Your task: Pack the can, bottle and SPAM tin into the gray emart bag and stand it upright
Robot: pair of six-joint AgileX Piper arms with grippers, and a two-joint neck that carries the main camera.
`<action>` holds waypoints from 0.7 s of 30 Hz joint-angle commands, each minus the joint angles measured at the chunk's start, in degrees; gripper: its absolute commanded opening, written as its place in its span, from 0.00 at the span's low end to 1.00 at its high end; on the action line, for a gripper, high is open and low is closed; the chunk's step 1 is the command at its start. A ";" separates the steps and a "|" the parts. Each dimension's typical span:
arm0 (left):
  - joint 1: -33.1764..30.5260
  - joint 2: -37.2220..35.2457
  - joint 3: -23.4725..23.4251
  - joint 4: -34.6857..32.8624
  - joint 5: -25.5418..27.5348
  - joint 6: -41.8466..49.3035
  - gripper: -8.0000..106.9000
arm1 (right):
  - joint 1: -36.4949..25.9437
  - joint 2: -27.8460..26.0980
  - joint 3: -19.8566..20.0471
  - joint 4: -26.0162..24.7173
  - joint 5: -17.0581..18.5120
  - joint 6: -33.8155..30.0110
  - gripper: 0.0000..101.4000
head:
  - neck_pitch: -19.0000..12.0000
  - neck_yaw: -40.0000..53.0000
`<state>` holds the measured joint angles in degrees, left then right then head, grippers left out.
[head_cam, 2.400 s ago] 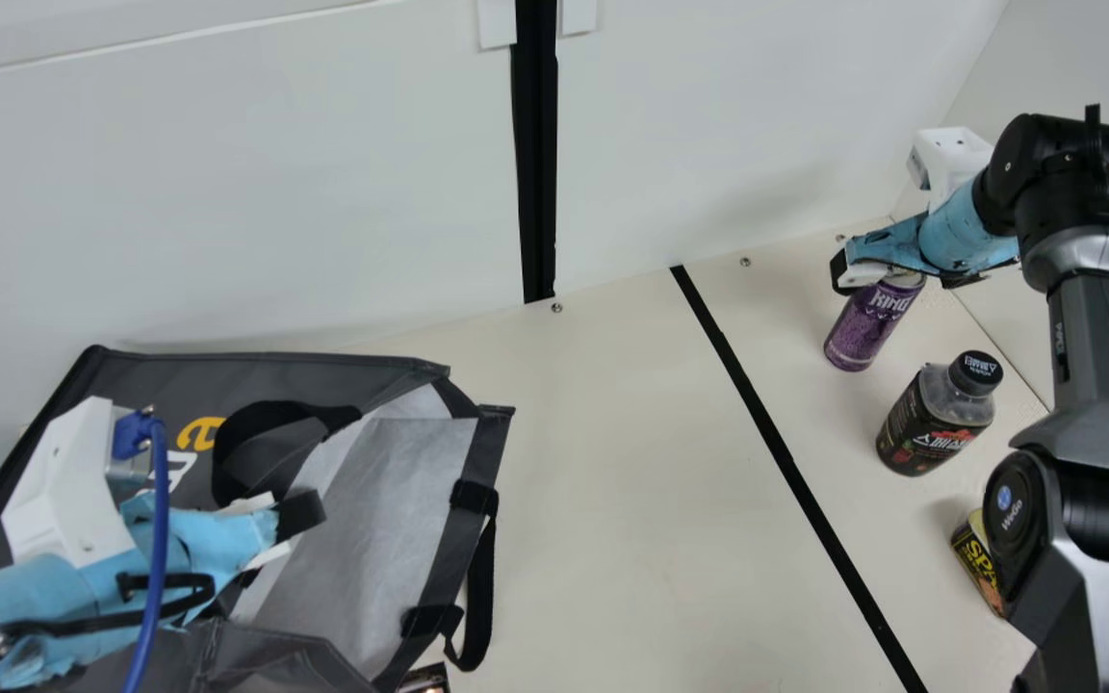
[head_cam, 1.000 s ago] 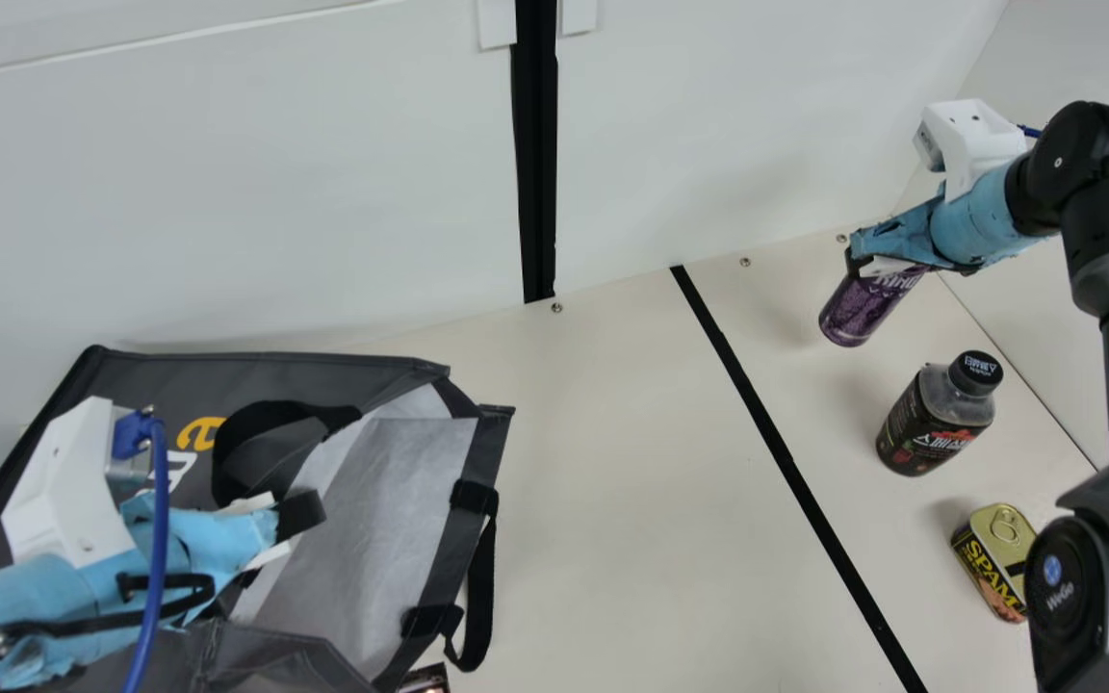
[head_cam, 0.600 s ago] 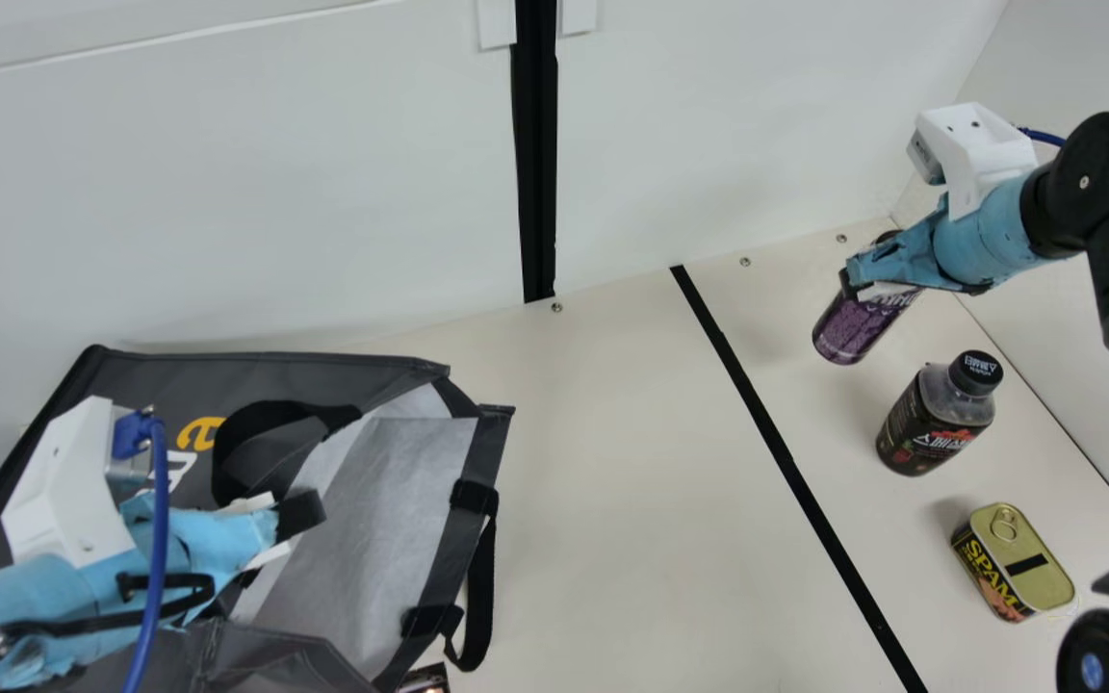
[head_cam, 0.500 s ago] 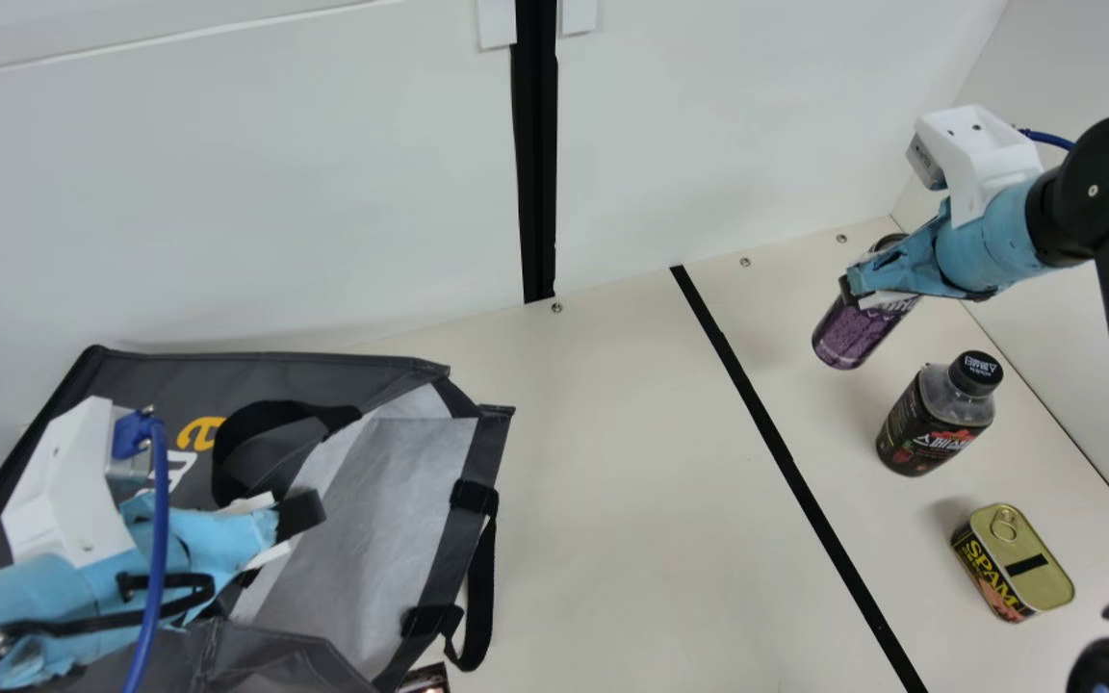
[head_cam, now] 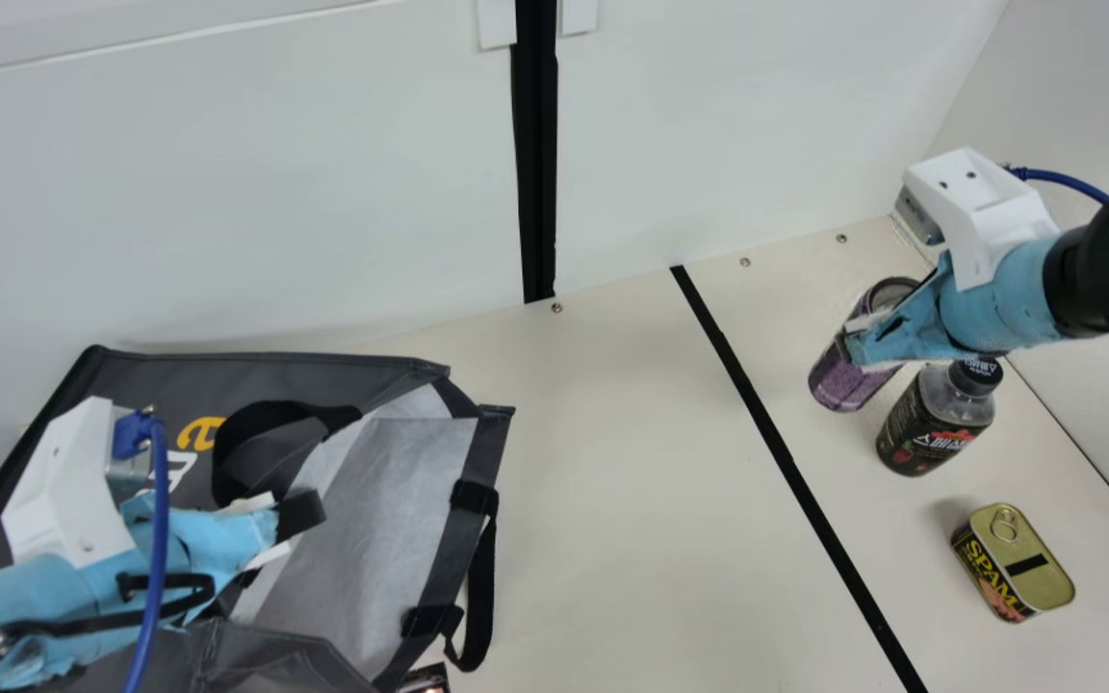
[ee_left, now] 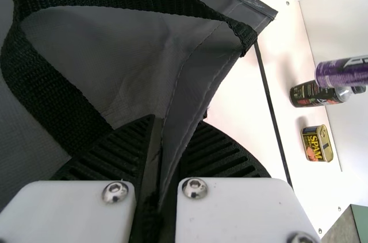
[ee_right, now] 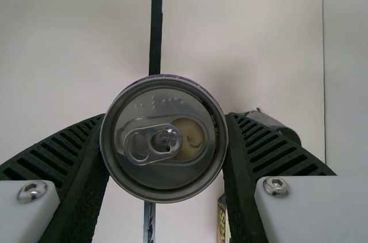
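At the right of the main view, we note the can (head_cam: 841,377) is nearer the bottle (head_cam: 930,423) in the picture than half a second ago, carried toward us by the right tool (head_cam: 853,344), which is clamped on it. We judge the lift done and the carry to the gray emart bag (head_cam: 391,500) begun. Bottle and SPAM tin (head_cam: 1015,564) haven't moved; both await packing on the counter (head_cam: 651,539). The left tool (head_cam: 295,520) hasn't shifted either, at the bag's mouth. Left wrist view: we see that tool closed on a fold of the bag's edge, presumably to keep the mouth open; the can looks raised above the counter. Right wrist view: ribbed fingers press either side of the can, its pull-tab lid toward the camera. Next, we'd want clearance over the bottle's cap, then a path into the opening.
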<state>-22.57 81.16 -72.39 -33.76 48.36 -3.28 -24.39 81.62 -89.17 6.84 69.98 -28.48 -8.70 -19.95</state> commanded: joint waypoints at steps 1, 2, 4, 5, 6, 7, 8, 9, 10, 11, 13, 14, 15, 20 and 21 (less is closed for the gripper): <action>0.00 0.00 0.00 0.00 0.00 0.00 0.00 | 0.21 -1.68 1.71 0.14 -0.08 -0.48 0.00 | -1.30 -0.05; 0.00 0.00 0.00 0.00 0.00 0.00 0.00 | 0.35 -2.43 2.41 0.20 -0.08 -0.77 0.00 | -1.30 -0.05; 0.00 0.00 0.00 0.00 0.00 0.00 0.00 | 0.69 -3.87 3.73 0.31 -0.08 -1.29 0.00 | -1.30 -0.05; 0.00 0.00 0.00 0.00 0.00 0.00 0.00 | 0.87 -4.57 4.37 0.38 -0.08 -1.57 0.00 | -1.30 -0.05; 0.00 0.00 0.00 0.00 0.00 0.00 0.00 | 1.08 -5.26 5.01 0.42 -0.08 -1.83 0.00 | -1.30 -0.05; 0.00 0.00 0.00 0.00 0.00 0.00 0.00 | 1.30 -5.96 5.65 0.46 -0.08 -2.07 0.00 | -1.30 -0.05; 0.00 0.00 0.00 0.00 0.00 0.00 0.00 | 1.55 -6.65 6.30 0.47 -0.08 -2.28 0.00 | -1.30 -0.05; 0.00 0.00 0.00 0.00 0.00 0.00 0.00 | 1.81 -7.31 6.91 0.47 -0.08 -2.45 0.00 | -1.30 -0.05; 0.00 0.00 0.00 0.00 0.00 0.00 0.00 | 2.06 -7.98 7.55 0.48 -0.08 -2.63 0.00 | -1.30 -0.05; 0.00 0.00 0.00 0.00 0.00 0.00 0.00 | 2.37 -8.65 8.18 0.46 -0.08 -2.74 0.00 | -1.30 -0.05; 0.00 0.00 0.00 0.00 0.00 0.00 0.00 | 3.03 -9.89 9.38 0.40 -0.08 -2.92 0.00 | -1.30 -0.05; 0.00 0.00 0.00 0.00 0.00 0.00 0.00 | 3.41 -10.49 9.95 0.32 -0.08 -2.96 0.00 | -1.30 -0.05; 0.00 0.00 0.00 0.00 0.00 0.00 0.00 | 3.78 -11.06 10.50 0.25 -0.08 -2.96 0.00 | -1.30 -0.05; 0.00 0.00 0.00 0.00 0.00 0.00 0.00 | 6.21 -13.53 12.83 -0.48 -0.08 -2.43 0.00 | -1.30 -0.05; 0.00 0.00 0.00 0.00 0.00 0.00 0.00 | 6.80 -13.91 13.17 -0.66 -0.08 -2.23 0.00 | -1.30 -0.05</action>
<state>-22.57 81.16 -72.39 -33.76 48.36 -3.28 -18.19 68.02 -76.31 6.51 69.95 -30.89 -8.61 -19.95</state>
